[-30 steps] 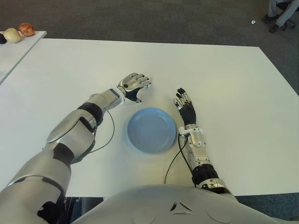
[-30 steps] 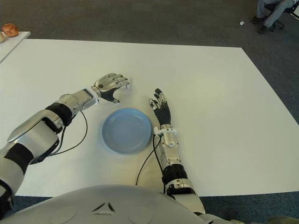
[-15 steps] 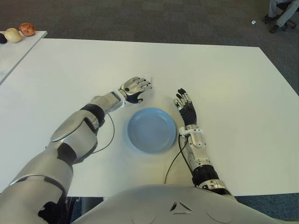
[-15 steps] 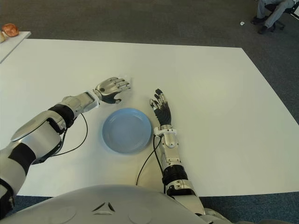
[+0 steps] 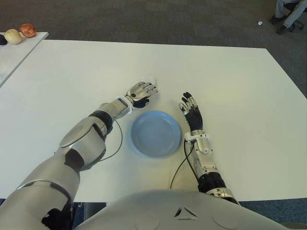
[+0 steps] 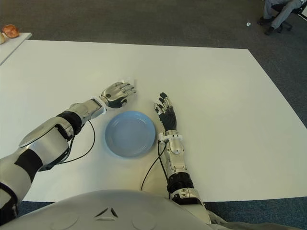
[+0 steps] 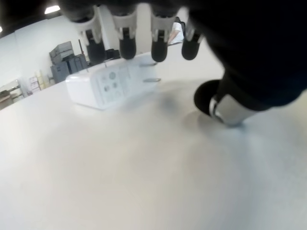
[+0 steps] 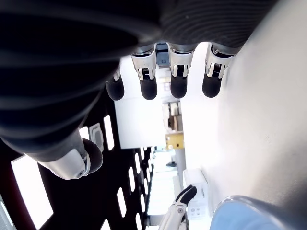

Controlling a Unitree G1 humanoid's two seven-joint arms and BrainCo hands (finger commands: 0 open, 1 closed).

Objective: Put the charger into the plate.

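Note:
The white charger (image 7: 103,84) lies on the white table (image 5: 230,86), just beyond the blue plate (image 5: 156,134); its metal prongs point toward my left thumb. My left hand (image 5: 141,91) hovers low over it, fingers spread, fingertips (image 7: 127,45) above its top and the thumb down beside it, holding nothing. In the eye views the hand hides most of the charger; only a pale edge (image 6: 128,82) shows. My right hand (image 5: 190,108) is held open on its edge above the table to the right of the plate.
A second table at the far left carries round bread-like items (image 5: 20,32). A seated person's legs (image 5: 288,12) show at the far right on the grey carpet. A black cable (image 5: 114,143) loops by my left forearm.
My left hand has moved right and down toward the table, settling over the charger. The right hand and the plate have stayed put.

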